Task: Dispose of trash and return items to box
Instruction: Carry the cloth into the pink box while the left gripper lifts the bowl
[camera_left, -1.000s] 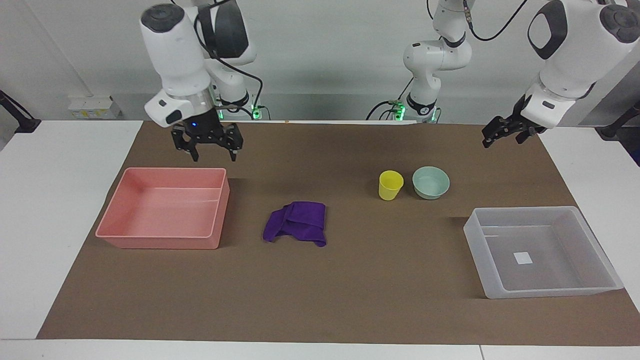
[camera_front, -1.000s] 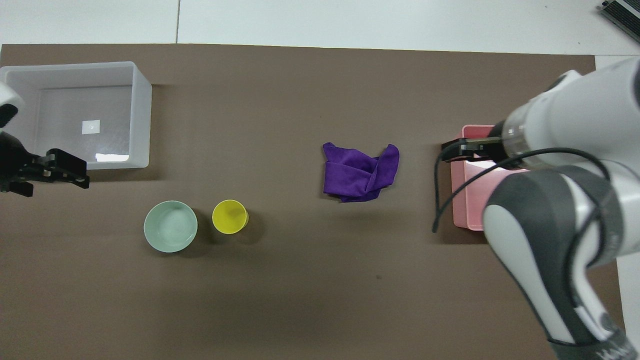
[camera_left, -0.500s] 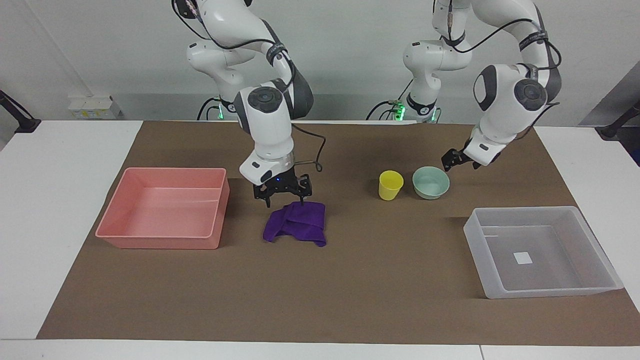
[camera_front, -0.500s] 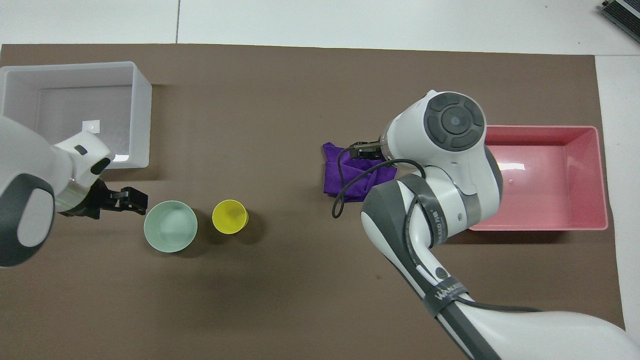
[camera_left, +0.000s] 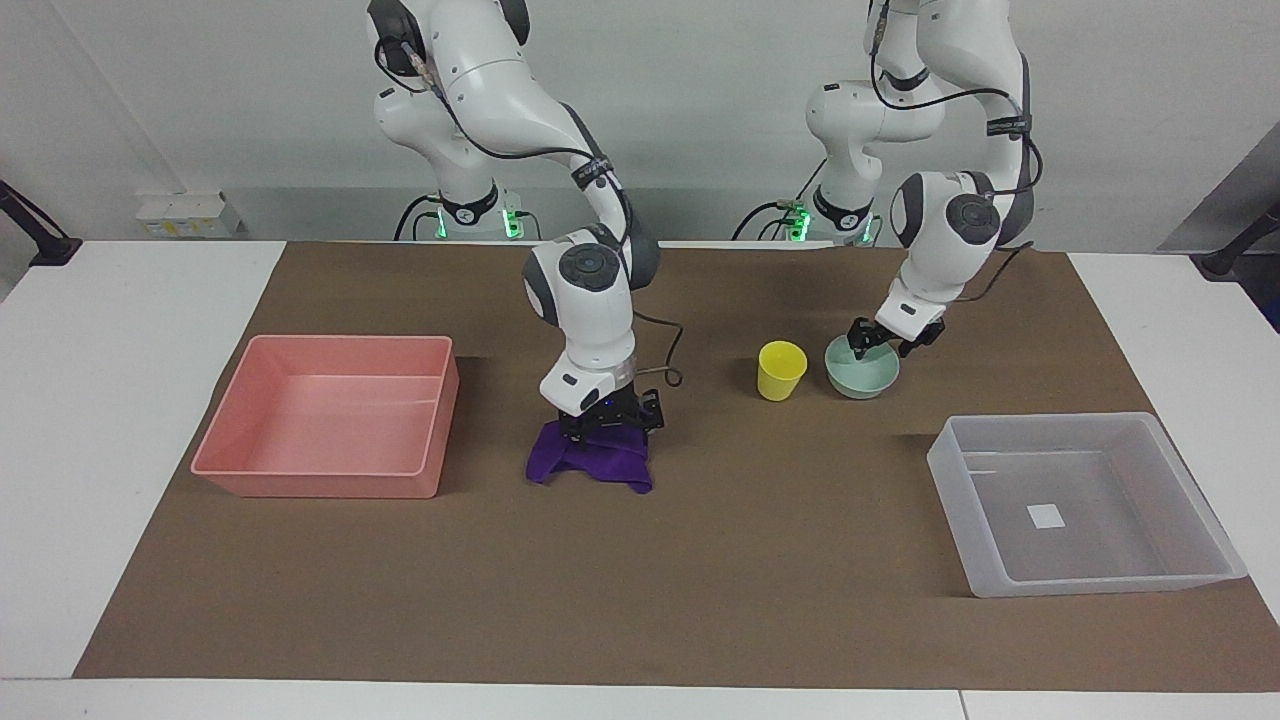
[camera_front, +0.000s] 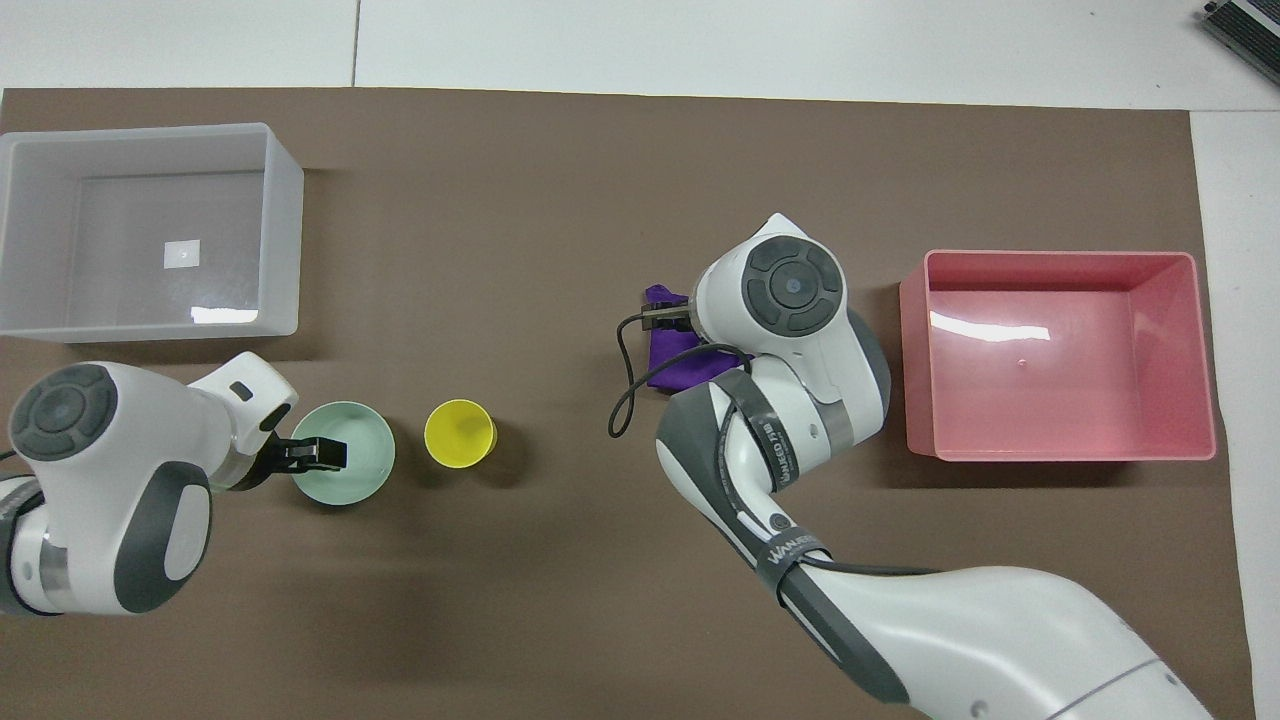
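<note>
The purple cloth (camera_left: 600, 466) lies mid-table, mostly hidden under the right arm in the overhead view (camera_front: 668, 362). My right gripper (camera_left: 607, 428) is down on the cloth's edge nearer the robots, its tips sunk in the folds. The yellow cup (camera_left: 781, 369) stands upright beside the mint-green bowl (camera_left: 866, 378). My left gripper (camera_left: 880, 345) is open at the bowl's rim on the side nearer the left arm's end of the table, one finger inside the bowl; it also shows in the overhead view (camera_front: 325, 453). The translucent box (camera_left: 950, 470) is empty at the left arm's end.
A pink tray (camera_left: 320, 486) stands empty at the right arm's end, beside the cloth. A brown mat (camera_left: 780, 600) covers the table under everything.
My right gripper has come from over the pink tray's corner down onto the cloth. My left gripper has swung in from the table's end and dropped to the bowl's rim.
</note>
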